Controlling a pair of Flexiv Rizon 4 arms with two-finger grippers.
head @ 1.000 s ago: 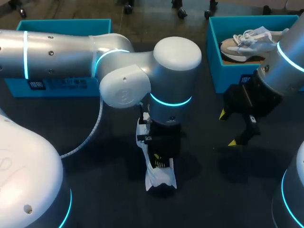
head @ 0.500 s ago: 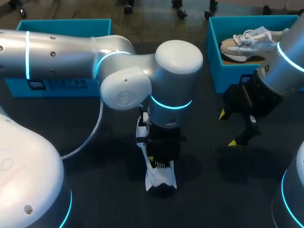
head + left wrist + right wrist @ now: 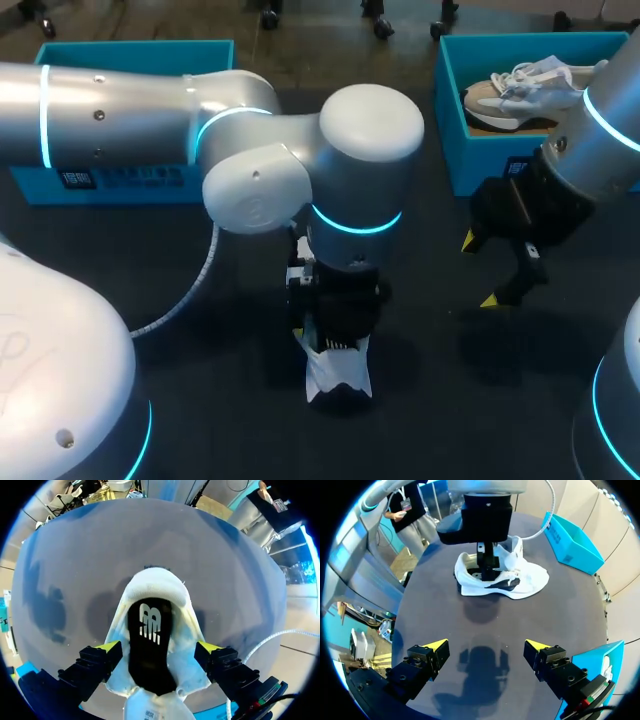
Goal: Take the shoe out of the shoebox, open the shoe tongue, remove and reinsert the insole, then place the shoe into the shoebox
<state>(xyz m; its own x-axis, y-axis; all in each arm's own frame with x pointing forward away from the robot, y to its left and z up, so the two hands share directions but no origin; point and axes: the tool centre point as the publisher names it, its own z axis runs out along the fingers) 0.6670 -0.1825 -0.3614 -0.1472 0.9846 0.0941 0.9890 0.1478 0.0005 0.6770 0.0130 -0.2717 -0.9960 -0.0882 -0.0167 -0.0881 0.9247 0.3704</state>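
Between the parted jaws of the left gripper lies the shoe.

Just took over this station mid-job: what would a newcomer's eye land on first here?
The white shoe in the middle of the table, black insole showing, with my left hand open right over it, a finger on either side. Next, the second shoe in the blue shoebox at far right, with my right hand open and empty before it.
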